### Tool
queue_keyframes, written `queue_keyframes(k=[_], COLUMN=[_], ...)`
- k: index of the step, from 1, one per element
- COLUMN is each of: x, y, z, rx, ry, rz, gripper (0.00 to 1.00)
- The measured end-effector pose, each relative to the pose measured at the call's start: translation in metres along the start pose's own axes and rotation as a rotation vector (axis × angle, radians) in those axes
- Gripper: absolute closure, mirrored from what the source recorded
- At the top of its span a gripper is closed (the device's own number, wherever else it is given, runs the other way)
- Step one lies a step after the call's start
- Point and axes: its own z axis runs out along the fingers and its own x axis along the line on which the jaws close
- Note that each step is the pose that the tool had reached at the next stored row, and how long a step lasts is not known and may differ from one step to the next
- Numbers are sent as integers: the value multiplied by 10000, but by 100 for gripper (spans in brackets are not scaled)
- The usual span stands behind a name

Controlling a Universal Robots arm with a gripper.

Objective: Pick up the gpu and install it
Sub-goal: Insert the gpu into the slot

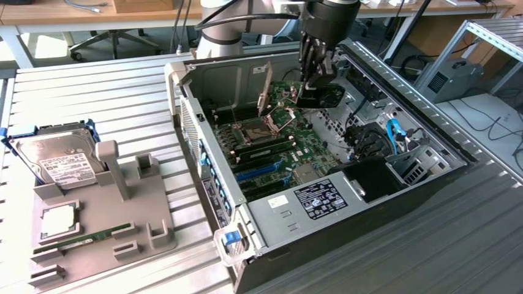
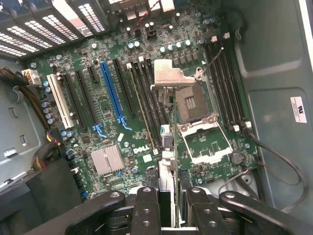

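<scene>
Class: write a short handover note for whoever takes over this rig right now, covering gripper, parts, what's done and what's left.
Gripper: shut on the gpu, holding it on edge above the motherboard inside the open PC case.
Other parts: hard drive and memory stick sit on the grey holder at the exterior view's left.
Done: gpu picked up and brought over the case.
Left: the gpu is not yet seated; in the wrist view it hangs over the board near the open CPU socket, and the blue slot is empty.

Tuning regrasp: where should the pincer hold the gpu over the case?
Likely its upper long edge, coming from above, clamping both flat faces. The gpu is thin and hangs edge-down over the motherboard, leaving its lower edge free.
</scene>
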Motion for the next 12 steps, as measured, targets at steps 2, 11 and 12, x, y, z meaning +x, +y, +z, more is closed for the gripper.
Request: queue_keyframes(k=[2,11,12], x=[0,0,0], y=[0,0,0], z=[0,0,0], rx=[-2,-12,-13], ry=[-2,-12,-14], rz=[-67,-392,-421], gripper=[73,73,73])
